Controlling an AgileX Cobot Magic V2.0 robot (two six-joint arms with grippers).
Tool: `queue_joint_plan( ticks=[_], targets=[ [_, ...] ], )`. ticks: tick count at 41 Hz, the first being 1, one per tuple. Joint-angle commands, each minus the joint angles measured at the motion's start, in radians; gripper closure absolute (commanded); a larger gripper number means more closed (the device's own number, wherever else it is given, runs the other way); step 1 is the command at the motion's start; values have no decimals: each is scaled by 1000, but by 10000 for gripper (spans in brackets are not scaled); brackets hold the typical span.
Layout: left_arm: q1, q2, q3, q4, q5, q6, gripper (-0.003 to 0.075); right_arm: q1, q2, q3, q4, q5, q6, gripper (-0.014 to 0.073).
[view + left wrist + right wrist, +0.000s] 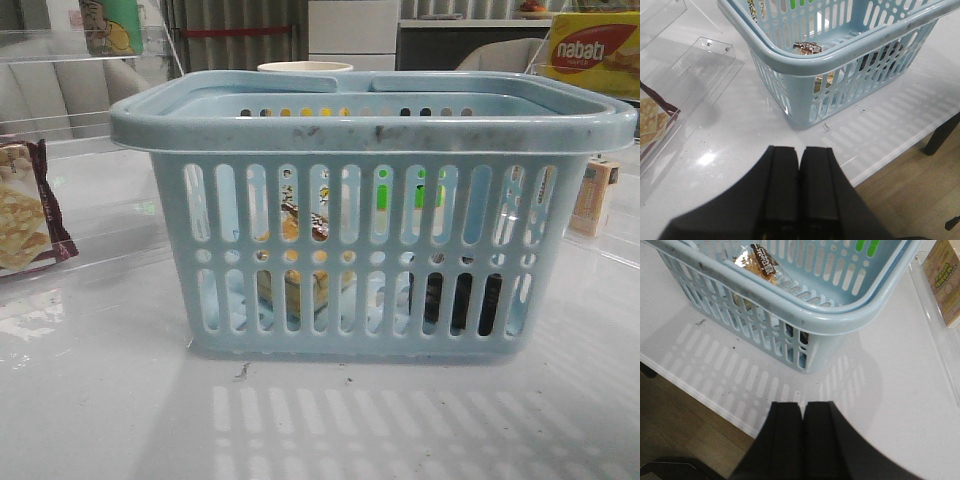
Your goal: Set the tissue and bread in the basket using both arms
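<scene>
Sitting mid-table (pixel 90 400), the basket (pixel 370 125) holds both items: the bread (pixel 300 225) leans inside toward its left half, and the tissue (pixel 460 300) shows as a dark block behind the slots at lower right. Both grippers are pulled back over the table's near edge. The left gripper (pixel 800 160) has its jaws pressed together, holding nothing; the right gripper (pixel 802 412) is likewise closed and empty. A cracker packet (pixel 25 205) lies at far left.

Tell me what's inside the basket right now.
Inside the basket: the bread packet leaning upright in the left half, and a dark block, the tissue, showing through the front slots. The rim and walls hide the rest of the tissue.
</scene>
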Motion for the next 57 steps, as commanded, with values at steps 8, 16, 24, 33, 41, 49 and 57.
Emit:
queue_joint_plan(
  ticks=[8, 16, 24, 33, 41, 49, 57],
  targets=[
    [77, -107, 53, 26, -179, -1, 629, 1, 1, -26, -8, -79, -11, 537],
    [275, -294, 298, 27, -519, -1, 629, 1, 1, -26, -8, -79, -11, 537],
    [444, -461, 532, 6, -706, -3, 629, 1, 1, -26, -8, -79, -11, 537],
    [506, -552, 646, -19, -718, -3, 629, 1, 1, -26, -8, -79, -11, 537],
    [517, -583, 685, -19, -785, -3, 629, 1, 1, -26, -8, -79, -11, 537],
    [515, -583, 685, -19, -792, -3, 629, 1, 1, -26, -8, -75, -11, 537],
    [515, -579, 685, -19, -790, -3, 629, 1, 1, -26, -8, -75, -11, 537]
  ],
)
